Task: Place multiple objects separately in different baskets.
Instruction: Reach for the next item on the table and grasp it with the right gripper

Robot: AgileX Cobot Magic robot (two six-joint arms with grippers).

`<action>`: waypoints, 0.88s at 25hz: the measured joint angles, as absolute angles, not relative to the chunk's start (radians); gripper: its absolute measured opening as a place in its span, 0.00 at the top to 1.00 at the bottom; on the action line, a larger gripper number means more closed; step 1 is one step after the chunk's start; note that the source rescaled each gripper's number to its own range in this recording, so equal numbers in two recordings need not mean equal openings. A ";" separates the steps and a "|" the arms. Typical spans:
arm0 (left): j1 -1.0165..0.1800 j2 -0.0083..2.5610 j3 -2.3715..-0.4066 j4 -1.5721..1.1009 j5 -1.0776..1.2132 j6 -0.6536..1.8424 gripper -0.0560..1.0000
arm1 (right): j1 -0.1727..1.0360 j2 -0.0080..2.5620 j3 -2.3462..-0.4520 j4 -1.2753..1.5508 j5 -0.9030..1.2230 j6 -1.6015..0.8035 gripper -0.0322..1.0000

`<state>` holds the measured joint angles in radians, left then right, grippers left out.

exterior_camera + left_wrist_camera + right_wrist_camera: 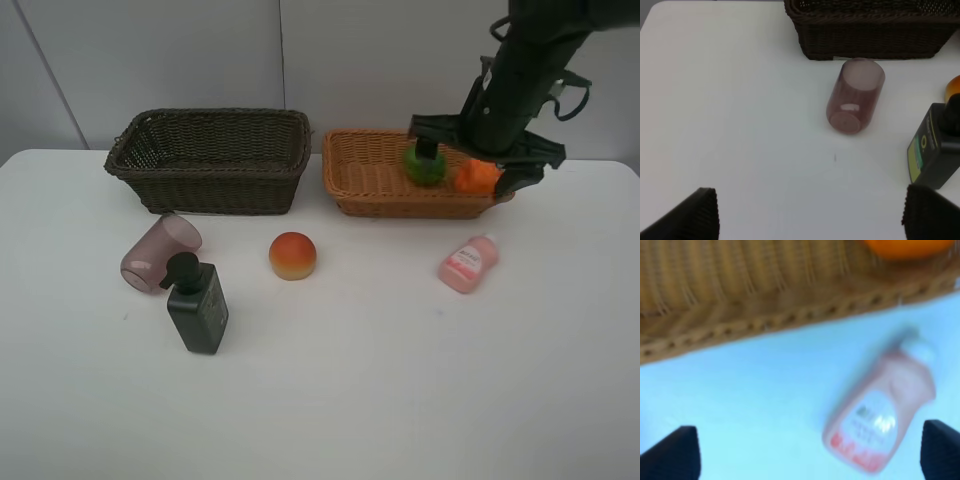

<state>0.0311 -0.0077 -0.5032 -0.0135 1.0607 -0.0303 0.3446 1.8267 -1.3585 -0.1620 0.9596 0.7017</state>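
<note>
Left gripper (815, 212), right gripper (807, 452) hanging spread, empty. Pink bottle (468, 262) lying 5 o'clock from light basket (400, 205); label writing unreadable.

Orange (476, 178), green fruit (421, 170) in light basket (400, 206)

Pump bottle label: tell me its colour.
Yellow-green, on the dark pump bottle; clearest in the left wrist view.

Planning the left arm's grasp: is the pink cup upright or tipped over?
Tipped over. The pink cup lies on its side on the table, one end pointing toward the dark basket.
</note>
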 joint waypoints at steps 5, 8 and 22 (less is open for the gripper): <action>0.031 -0.008 -0.503 -0.013 1.061 -0.030 0.08 | 0.348 1.827 -1.276 -0.188 0.942 0.806 0.09; 0.031 -0.008 -0.503 -0.013 1.061 -0.030 0.08 | 0.348 1.826 -1.247 -0.206 0.916 0.815 0.09; 0.031 -0.008 -0.503 -0.013 1.061 -0.030 0.08 | 0.337 1.851 -1.167 -0.165 0.778 0.819 0.09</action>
<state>0.0311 -0.0077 -0.5032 -0.0135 1.0607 -0.0303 0.3368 1.8509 -1.1672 -0.1655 0.7779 0.8191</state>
